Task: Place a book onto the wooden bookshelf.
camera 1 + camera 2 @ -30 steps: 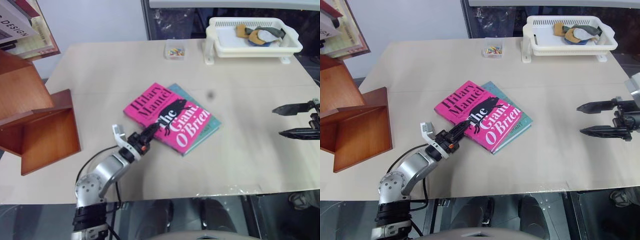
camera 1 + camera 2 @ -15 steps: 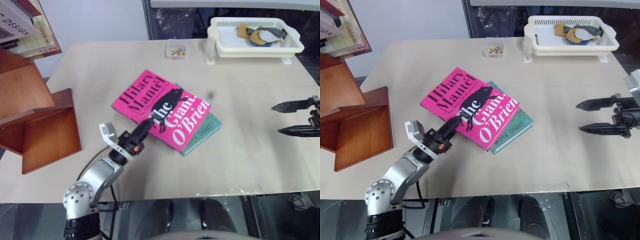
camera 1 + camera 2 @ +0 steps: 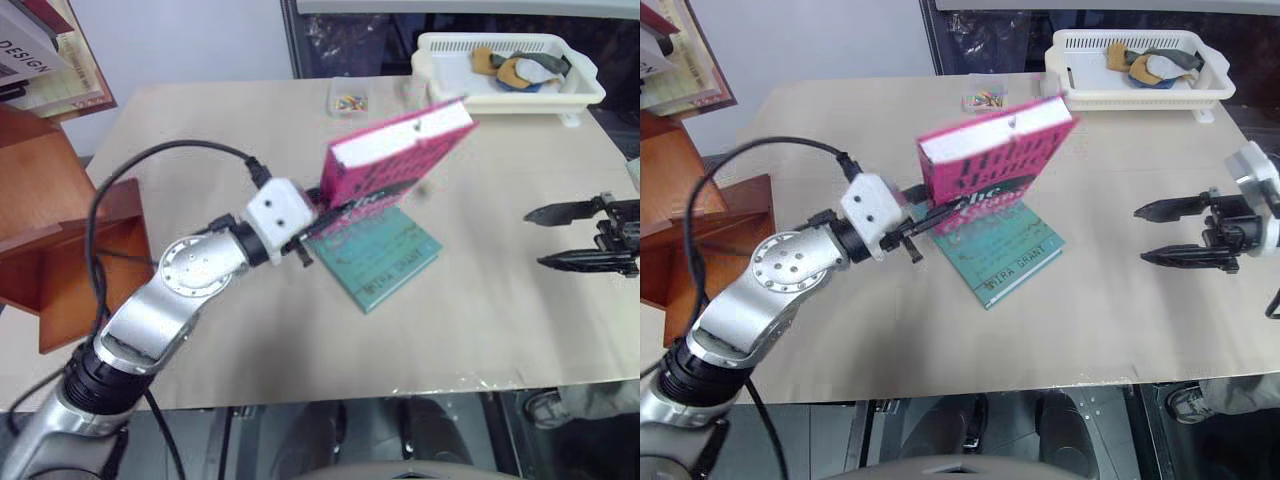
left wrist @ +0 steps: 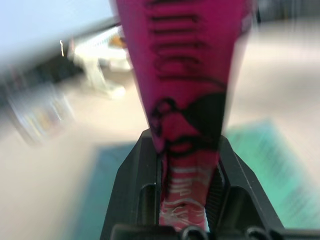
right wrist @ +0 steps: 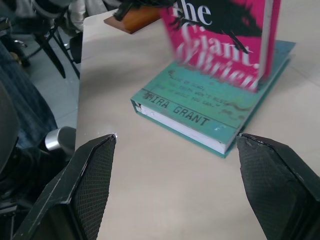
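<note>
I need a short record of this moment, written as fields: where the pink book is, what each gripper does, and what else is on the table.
book: pink book lifted off the table, tilted, above the teal book
left gripper: left gripper shut on the pink book
right gripper: right gripper open, empty, apart from both books
bookshelf: wooden bookshelf at the table's left edge
table: beige table; white basket at the far side

The pink book (image 3: 992, 160) is smeared, its cover lettering hard to read; it hides part of the teal book (image 3: 1008, 253) beneath; the wooden bookshelf (image 3: 60, 240) is cut off by the picture's left edge; the small box's (image 3: 349, 99) coloured contents are too small to identify; items in the white basket (image 3: 575, 88) are indistinct.
</note>
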{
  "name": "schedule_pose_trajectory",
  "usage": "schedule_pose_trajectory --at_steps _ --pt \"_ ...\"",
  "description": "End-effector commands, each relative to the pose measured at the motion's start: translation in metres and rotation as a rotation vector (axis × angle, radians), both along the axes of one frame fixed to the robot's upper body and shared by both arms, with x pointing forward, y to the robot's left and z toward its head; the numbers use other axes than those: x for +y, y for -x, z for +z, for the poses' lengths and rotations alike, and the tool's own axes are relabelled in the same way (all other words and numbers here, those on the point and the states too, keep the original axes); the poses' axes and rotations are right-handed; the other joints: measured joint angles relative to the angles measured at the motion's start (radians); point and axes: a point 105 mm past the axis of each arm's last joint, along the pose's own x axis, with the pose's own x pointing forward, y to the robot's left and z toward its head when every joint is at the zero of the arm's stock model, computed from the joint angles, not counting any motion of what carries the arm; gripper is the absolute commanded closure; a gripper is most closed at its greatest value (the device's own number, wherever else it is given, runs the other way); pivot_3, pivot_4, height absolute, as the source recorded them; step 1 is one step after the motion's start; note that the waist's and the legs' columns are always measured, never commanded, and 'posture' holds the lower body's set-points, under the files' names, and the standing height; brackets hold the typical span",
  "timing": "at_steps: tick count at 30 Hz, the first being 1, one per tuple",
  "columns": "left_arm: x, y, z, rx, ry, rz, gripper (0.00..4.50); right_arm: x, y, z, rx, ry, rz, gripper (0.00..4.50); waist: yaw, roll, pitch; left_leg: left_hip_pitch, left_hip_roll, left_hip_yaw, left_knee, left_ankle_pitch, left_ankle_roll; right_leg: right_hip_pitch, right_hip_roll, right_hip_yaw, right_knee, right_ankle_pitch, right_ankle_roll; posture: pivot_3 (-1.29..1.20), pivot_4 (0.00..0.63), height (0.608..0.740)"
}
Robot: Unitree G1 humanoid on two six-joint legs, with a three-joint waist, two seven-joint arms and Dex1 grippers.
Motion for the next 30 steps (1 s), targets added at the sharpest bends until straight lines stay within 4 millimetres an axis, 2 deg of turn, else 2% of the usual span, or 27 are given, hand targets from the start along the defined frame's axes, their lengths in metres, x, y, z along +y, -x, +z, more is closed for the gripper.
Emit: schedule_pose_trajectory --at_steps 1,3,5,9,14,17,19,21,25,30 --pt "0.004 -0.005 0.044 -0.287 -0.136 0.053 3.85 0.005 0.004 0.008 -0.006 0.000 0.067 0.57 0.001 -0.001 0.001 -0.001 0.000 -0.001 0.000 0.000 0.000 -0.001 0.000 -0.001 0.000 0.000 0.000 0.00 0.150 0.740" --pt "0.002 -0.006 0.063 -0.417 -0.217 0.081 3.85 0.007 0.002 0.008 -0.004 -0.001 0.075 0.57 0.005 -0.002 0.002 -0.003 0.000 -0.003 0.000 0.000 0.000 -0.002 0.000 -0.002 0.000 0.000 0.000 0.00 0.150 0.740" --pt "0.000 -0.007 0.071 -0.507 -0.362 0.096 3.85 0.009 0.001 0.009 -0.003 -0.004 0.080 0.57 0.006 -0.004 0.003 -0.005 0.000 -0.004 0.000 0.000 0.000 -0.002 0.000 -0.004 -0.001 0.000 0.000 0.00 0.150 0.740" --pt "0.002 -0.012 0.068 -0.558 -0.617 0.091 3.85 0.011 -0.001 0.008 -0.002 -0.004 0.085 0.57 0.003 -0.004 0.003 -0.008 -0.002 -0.003 0.000 0.000 0.000 -0.006 -0.001 -0.003 -0.002 0.000 0.000 0.00 0.150 0.740" --pt "0.019 -0.023 0.066 -0.444 -0.767 0.104 3.85 0.015 -0.008 0.008 -0.017 -0.014 0.087 0.57 0.000 -0.005 0.003 -0.012 -0.001 -0.003 0.002 0.000 0.000 -0.011 0.000 -0.003 0.003 0.000 0.000 0.00 0.150 0.740" --pt "0.048 -0.024 0.077 -0.283 -0.898 0.169 3.85 0.014 -0.018 0.012 -0.046 -0.024 0.069 0.57 -0.003 -0.005 0.004 -0.020 -0.001 -0.003 0.009 0.000 0.000 -0.019 0.001 -0.004 0.008 0.000 0.000 0.00 0.150 0.740" --pt "0.066 -0.018 0.091 -0.244 -0.981 0.220 3.85 0.015 -0.026 0.021 -0.086 -0.057 0.057 0.57 -0.009 -0.007 0.005 -0.020 -0.002 -0.003 0.009 0.000 0.000 -0.019 0.001 -0.003 0.008 0.000 0.000 0.00 0.150 0.740" --pt "0.073 -0.013 0.104 -0.229 -1.012 0.242 3.85 0.020 -0.036 0.027 -0.116 -0.106 0.055 0.57 -0.018 -0.007 0.006 -0.022 -0.002 -0.004 0.010 0.000 0.000 -0.019 0.005 -0.004 0.007 0.000 0.000 0.00 0.150 0.740" --pt "0.089 -0.006 0.109 -0.133 -1.047 0.266 3.85 0.025 -0.051 0.025 -0.117 -0.169 0.034 0.57 -0.025 -0.007 0.006 -0.022 -0.002 -0.004 0.011 0.000 0.000 -0.019 0.005 -0.004 0.007 0.000 0.000 0.00 0.150 0.740" --pt "0.102 0.003 0.130 -0.122 -1.087 0.323 3.85 0.035 -0.063 0.026 -0.099 -0.242 0.032 0.57 -0.028 -0.008 0.007 -0.022 -0.001 -0.005 0.012 0.000 0.000 -0.019 0.006 -0.005 0.008 0.000 0.000 0.00 0.150 0.740"
